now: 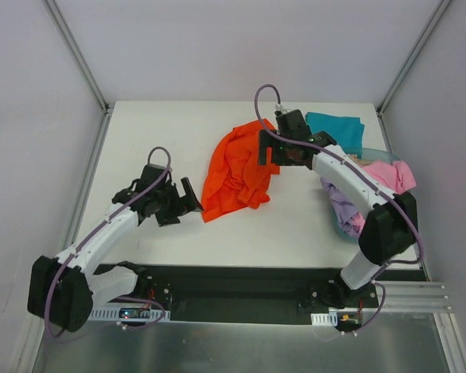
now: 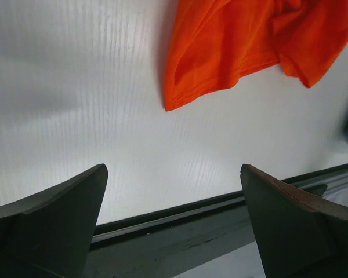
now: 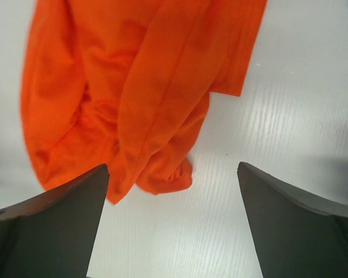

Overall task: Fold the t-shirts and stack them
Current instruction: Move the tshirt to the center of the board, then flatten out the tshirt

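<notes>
Spread wide and empty, the left gripper point(image 2: 174, 174) hovers over the white ribbed table point(image 1: 155, 132). A crumpled orange-red t-shirt point(image 1: 237, 171) lies mid-table. The right gripper point(image 3: 174, 174) hangs above it, jaws apart, holding nothing. The translucent blue tub point(image 1: 370, 152) holds the pink t-shirt point(image 1: 388, 175) and lavender t-shirt point(image 1: 342, 202); the teal t-shirt point(image 1: 334, 124) lies at its far edge.

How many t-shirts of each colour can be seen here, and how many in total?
Orange-red t-shirt: 1
Teal t-shirt: 1
Pink t-shirt: 1
Lavender t-shirt: 1
Total: 4
</notes>
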You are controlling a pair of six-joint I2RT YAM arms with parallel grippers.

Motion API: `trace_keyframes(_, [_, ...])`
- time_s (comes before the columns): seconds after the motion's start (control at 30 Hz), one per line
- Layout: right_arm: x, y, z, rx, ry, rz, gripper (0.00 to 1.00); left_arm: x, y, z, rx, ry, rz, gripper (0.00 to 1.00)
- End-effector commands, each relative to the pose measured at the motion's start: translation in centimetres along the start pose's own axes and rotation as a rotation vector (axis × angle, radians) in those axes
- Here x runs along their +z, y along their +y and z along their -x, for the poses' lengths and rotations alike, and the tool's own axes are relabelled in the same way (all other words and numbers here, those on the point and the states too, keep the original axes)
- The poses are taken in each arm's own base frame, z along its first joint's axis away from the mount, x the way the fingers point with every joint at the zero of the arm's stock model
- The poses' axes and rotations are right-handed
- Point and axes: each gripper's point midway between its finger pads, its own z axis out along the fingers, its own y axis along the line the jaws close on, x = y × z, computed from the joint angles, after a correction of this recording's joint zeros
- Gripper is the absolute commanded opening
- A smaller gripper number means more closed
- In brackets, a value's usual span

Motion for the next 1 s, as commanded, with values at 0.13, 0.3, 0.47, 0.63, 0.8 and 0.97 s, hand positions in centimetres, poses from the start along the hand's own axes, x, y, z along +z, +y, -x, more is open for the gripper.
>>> trace_keyframes(0.13, [-3.7, 3.7, -4.7, 0.014, 0.088, 0.216, 0.97, 4.1, -1.0, -0.9, 0.011, 0.114, 0.033, 0.93])
trace_keyframes(0.3, [-2.7, 5.6, -6.8, 0.014, 0.152, 0.262, 0.97, 6.6, -1.0, -1.0, -0.008, 0.161, 0.030, 0.81])
trace_keyframes(0.47, [-2.2, 6.3, -7.5, 0.015, 0.195, 0.280, 0.97, 9.3, -1.1, -1.2, -0.037, 0.228, 0.032, 0.70])
trace_keyframes(0.63, [-1.8, 8.1, -9.0, 0.047, 0.256, 0.321, 0.99, 11.0, -2.2, -0.4, -0.024, 0.241, 0.019, 0.39])
trace_keyframes(0.8, [-0.2, 8.3, -10.4, 0.142, 0.292, 0.259, 0.94, 11.5, -2.0, -0.8, -0.013, 0.252, 0.034, 0.00])
trace_keyframes(0.97, [0.9, 9.6, -11.4, 0.184, 0.317, 0.260, 0.86, 10.8, -1.6, -0.7, -0.009, 0.218, 0.044, 0.00])
